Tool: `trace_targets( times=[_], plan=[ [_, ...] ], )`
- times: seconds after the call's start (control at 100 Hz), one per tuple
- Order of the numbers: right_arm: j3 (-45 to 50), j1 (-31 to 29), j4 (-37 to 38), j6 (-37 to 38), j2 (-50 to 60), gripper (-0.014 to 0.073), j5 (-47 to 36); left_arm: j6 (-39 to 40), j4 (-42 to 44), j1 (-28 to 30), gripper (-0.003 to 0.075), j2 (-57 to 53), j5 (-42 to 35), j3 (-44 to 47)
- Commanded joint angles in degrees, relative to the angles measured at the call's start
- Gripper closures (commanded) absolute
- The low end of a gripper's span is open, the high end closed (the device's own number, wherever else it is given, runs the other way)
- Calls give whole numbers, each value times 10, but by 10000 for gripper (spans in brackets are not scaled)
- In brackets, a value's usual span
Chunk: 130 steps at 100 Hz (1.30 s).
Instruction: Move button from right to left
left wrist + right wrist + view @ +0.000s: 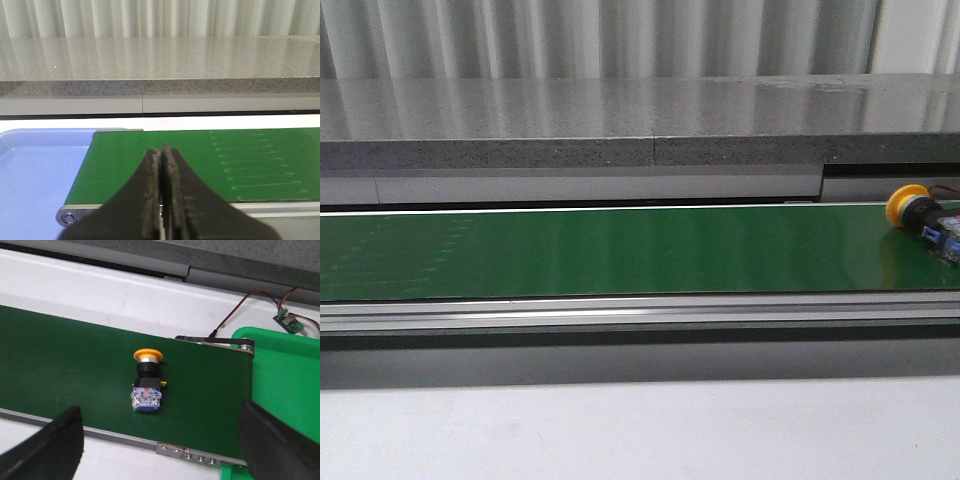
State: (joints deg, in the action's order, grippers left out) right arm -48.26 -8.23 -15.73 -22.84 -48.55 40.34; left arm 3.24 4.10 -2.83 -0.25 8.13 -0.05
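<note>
Button on its side at the belt's far-right end.
The button, round yellow mushroom head, black collar, blue-and-clear block, lies on the smooth green belt. Left gripper fingers clenched together; right gripper fingers spread wide above it, grasping nothing.

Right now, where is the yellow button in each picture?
Front view: the button lies at the far right of the green belt.
Left wrist view: not in it; only the belt's left end and a blue tray.
Right wrist view: mid-picture on the belt, between the open fingers.
Shared landmark: the green belt.
</note>
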Motion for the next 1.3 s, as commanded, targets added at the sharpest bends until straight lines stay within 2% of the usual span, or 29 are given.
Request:
trace_targets(
  times=[0.0,0.09,0.25,0.37,0.54,1.09,1.29],
  plan=[
    [29,0,4,-7,49,6,-67,6,-2,1,740,-20,-47,14],
    [74,0,4,-6,93,55,-84,6,-2,1,740,-20,-47,14],
    [135,0,0,3,147,191,-110,6,-2,1,740,-20,-47,14],
    [148,0,0,3,165,366,-115,6,-2,1,740,-20,-47,14],
    [148,0,-7,3,168,664,-113,6,-2,1,740,-20,-47,14],
    [148,0,-14,3,168,661,-112,6,0,1,740,-20,-49,14],
    [148,0,-14,3,168,661,-112,6,0,1,740,-20,-130,13]
  ],
)
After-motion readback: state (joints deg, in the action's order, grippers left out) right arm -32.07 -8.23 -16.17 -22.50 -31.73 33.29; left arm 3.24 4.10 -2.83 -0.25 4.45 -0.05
